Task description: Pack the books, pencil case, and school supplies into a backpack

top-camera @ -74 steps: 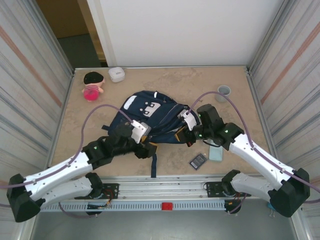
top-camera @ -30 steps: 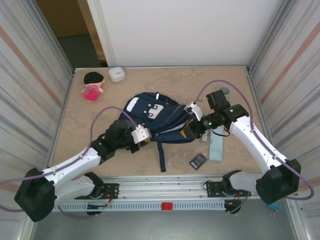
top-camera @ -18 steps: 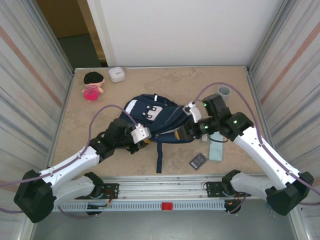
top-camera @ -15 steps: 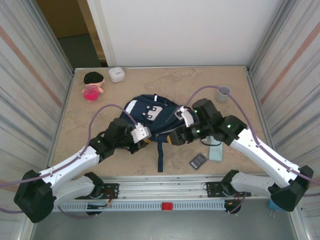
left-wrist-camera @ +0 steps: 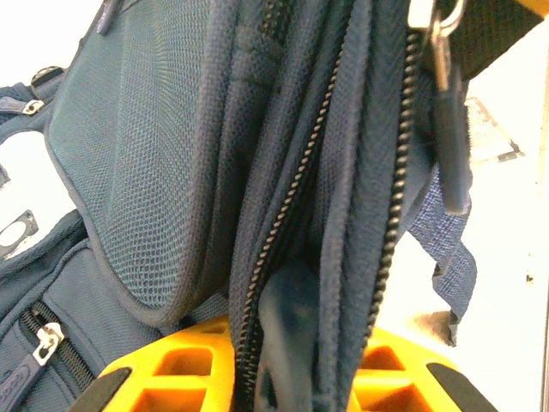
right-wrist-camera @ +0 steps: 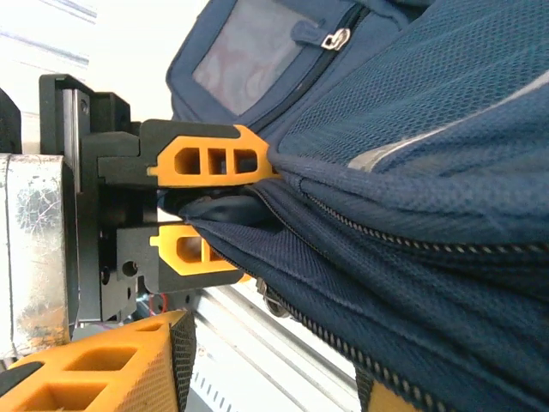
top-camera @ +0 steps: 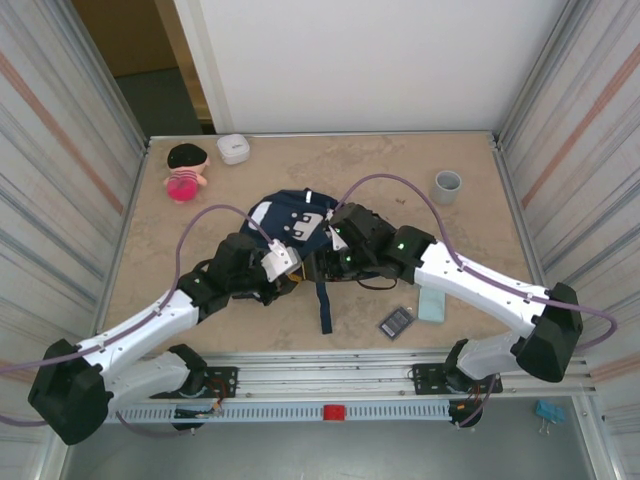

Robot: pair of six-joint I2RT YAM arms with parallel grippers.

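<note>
- The backpack (top-camera: pixel 290 215) lay bunched at the middle of the surface (top-camera: pixel 400 170), with both arms meeting at its near edge.
- The left fingers (left-wrist-camera: pixel 137 382) were clamped on a fold of navy fabric right beside a zipper (left-wrist-camera: pixel 300 189). In the left wrist view that zipper line ran straight away from the fingers, so its long axis was roughly in line with them.
- The right wrist view showed the same pinch from the side, with the pack's edge squeezed between the two orange pads.
- The right fingers (right-wrist-camera: pixel 86 378) stood apart, with a thick bundle of the pack across the gap. I could not tell whether they were gripping it or only straddling it.
- The two sets of fingers faced each other just beside one another. Any spreading of the mouth would probably turn on the zipper seam lying between them.
- The pencil case (top-camera: pixel 432 305) lay flat near the front right, well apart from the pack, its long axis running near to far. A gridded dark grey rectangle (top-camera: pixel 396 321) sat just to its left. The right arm was the nearer one to both.
- The left arm stretched diagonally from the near left corner. The right arm reached low across from the near right, its wrist at the pack's centre.
</note>
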